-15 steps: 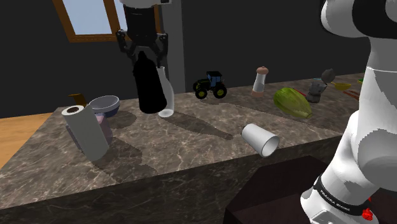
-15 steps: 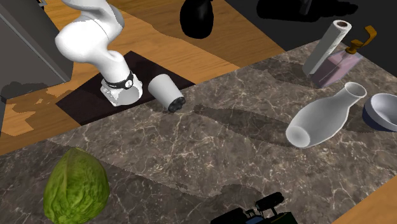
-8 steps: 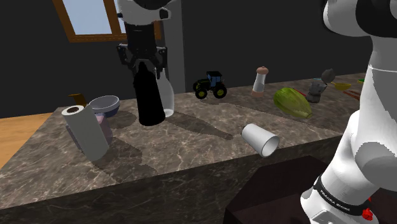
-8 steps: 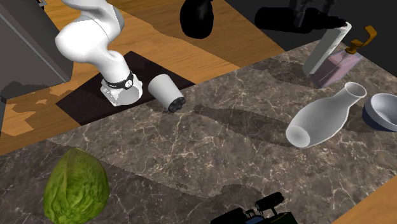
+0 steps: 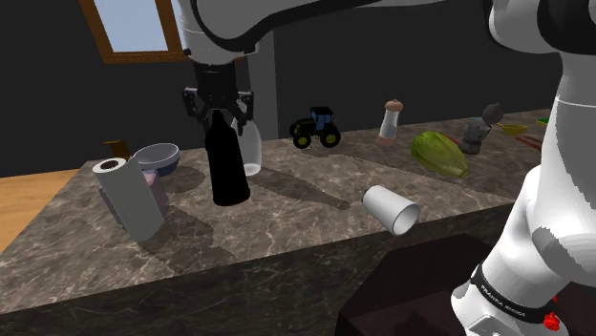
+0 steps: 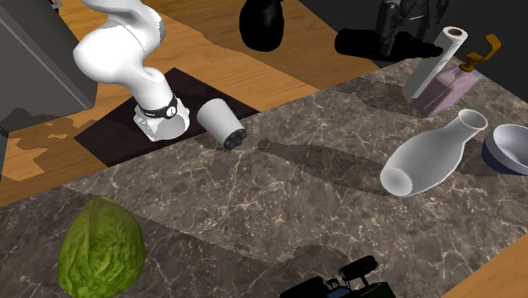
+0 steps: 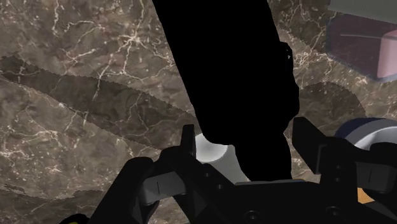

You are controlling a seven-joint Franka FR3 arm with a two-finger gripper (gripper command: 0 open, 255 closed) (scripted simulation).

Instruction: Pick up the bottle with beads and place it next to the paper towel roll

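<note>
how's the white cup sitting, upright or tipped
Tipped: the cup lies on its side on the counter, its open mouth facing sideways.

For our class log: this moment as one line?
pincer: shut on black bottle | bottle: nearly level over counter | paper towel roll: beside, apart

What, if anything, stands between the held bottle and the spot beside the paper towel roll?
Nothing visible does. The gripper holds the black bottle over the counter, with bare surface between it and the paper towel roll. A soap dispenser and a bowl sit close behind the roll; the vase lies beyond the bottle.
</note>
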